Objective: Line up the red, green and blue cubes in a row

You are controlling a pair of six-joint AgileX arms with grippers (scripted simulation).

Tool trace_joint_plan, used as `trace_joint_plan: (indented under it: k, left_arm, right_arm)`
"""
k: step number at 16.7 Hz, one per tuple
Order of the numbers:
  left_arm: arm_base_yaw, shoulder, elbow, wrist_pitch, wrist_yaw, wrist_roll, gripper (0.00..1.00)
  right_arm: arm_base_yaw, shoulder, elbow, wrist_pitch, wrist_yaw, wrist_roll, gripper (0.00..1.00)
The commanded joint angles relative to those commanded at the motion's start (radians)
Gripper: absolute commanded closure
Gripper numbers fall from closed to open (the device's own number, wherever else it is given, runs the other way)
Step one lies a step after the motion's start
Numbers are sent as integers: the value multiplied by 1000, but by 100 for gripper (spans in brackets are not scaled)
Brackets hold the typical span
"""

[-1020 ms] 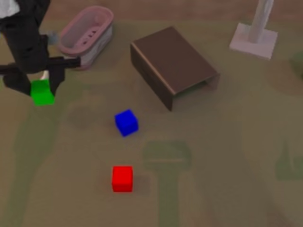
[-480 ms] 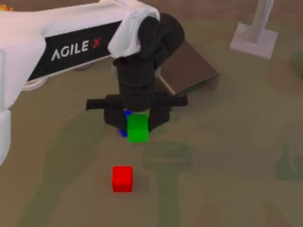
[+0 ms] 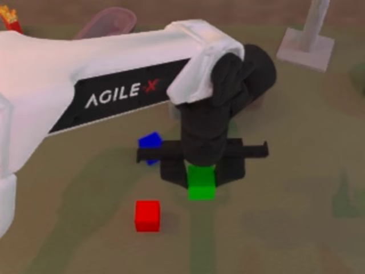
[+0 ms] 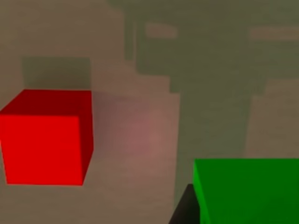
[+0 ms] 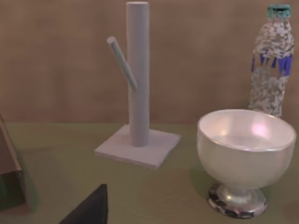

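Green cube [image 3: 201,184] gripped by left gripper [image 3: 201,171], beside red cube [image 3: 147,216].

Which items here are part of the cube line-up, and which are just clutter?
Job:
- green cube, held in the left gripper
- red cube, on the table
- blue cube, partly hidden behind the left gripper

Clutter:
- pink basket
- fries carton
- white stand
- goblet bowl
- bottle
- brown box

The green cube [image 3: 201,184], the red cube [image 3: 147,216] and the blue cube [image 3: 149,140] looked smooth and matt, like plastic. The footed bowl [image 5: 245,151] was glossy, pearly.
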Motion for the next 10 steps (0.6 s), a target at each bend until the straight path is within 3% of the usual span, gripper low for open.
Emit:
trace_joint_plan:
  k: [4,10]
  left_arm:
    - [1,14,-30,41,1,6,100]
    - [0,70,-168,241,1,1,100]
  right_arm:
    - [0,0,0,0,0,0,0]
    - [0,0,0,0,0,0,0]
